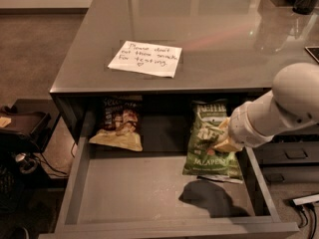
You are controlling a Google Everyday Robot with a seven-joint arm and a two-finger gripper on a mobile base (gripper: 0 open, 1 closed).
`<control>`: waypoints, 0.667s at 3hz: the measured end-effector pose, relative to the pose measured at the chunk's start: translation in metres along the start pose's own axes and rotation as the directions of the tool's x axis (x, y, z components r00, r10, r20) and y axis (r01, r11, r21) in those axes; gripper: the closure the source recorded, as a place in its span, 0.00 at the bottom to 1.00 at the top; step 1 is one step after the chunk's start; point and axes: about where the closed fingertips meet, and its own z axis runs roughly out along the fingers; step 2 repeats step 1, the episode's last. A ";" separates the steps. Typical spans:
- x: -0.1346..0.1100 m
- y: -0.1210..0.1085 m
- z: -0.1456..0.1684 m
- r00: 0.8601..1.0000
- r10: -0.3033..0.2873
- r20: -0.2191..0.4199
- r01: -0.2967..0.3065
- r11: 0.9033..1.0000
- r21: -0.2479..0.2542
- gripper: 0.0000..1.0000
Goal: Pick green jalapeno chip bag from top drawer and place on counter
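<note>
I saw the large glossy grey counter [224, 39] filling the top of the view, with dull brown room floor [40, 49] to its left. Below the counter, the wide grey metal top drawer [149, 193] stood open. The robot's white arm [284, 103] reached in from the right. Its gripper [224, 139] pinched the crinkly olive-green jalapeno chip bag [207, 153] at the drawer's right side, with a shadow on the drawer floor beneath it. 1 white handwritten paper note [145, 59] lay on the counter. 1 dark brown-and-tan snack bag [118, 126] lay at the drawer's back left.
</note>
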 end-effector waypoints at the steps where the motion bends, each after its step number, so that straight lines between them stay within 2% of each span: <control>1: -0.026 -0.007 -0.018 0.998 0.003 0.058 -0.002 1.000 -0.017 1.00; 2: -0.026 -0.007 -0.018 0.998 0.003 0.058 -0.002 1.000 -0.017 1.00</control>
